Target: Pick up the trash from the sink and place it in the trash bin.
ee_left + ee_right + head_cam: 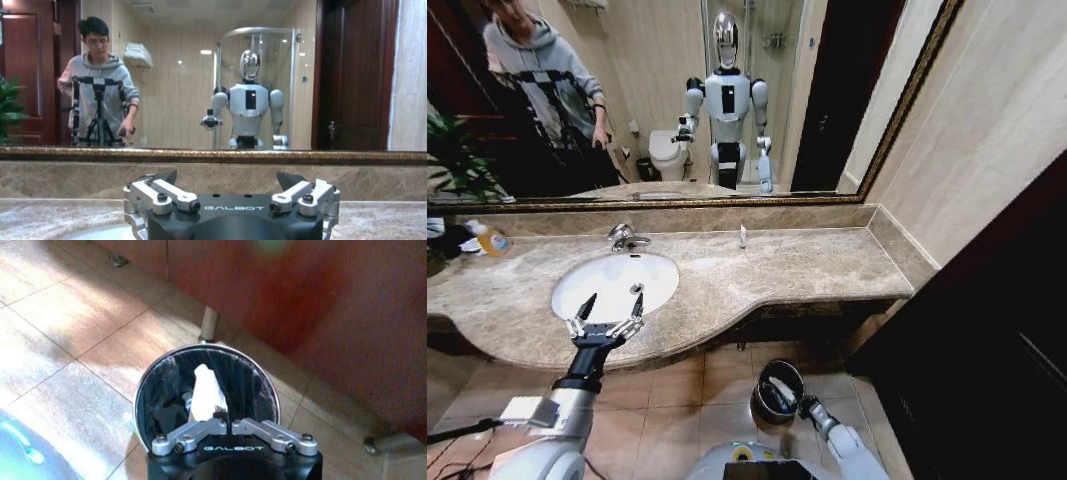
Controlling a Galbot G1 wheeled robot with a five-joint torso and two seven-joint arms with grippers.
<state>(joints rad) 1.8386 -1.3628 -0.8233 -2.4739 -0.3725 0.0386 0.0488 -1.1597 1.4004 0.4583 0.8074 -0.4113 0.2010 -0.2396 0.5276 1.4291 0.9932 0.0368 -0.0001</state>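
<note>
left gripper (609,308) spread wide, empty over sink (567,290) front edge, sink looks cleared; right gripper (231,429) closed on white trash (207,392) over trash bin, nearly done.

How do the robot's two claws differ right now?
The left claw hangs open and empty over the white oval sink at counter height. The right claw is low near the tiled floor, fingers closed on white litter over the small round black trash bin. Both share the same silver-and-black build.
</note>
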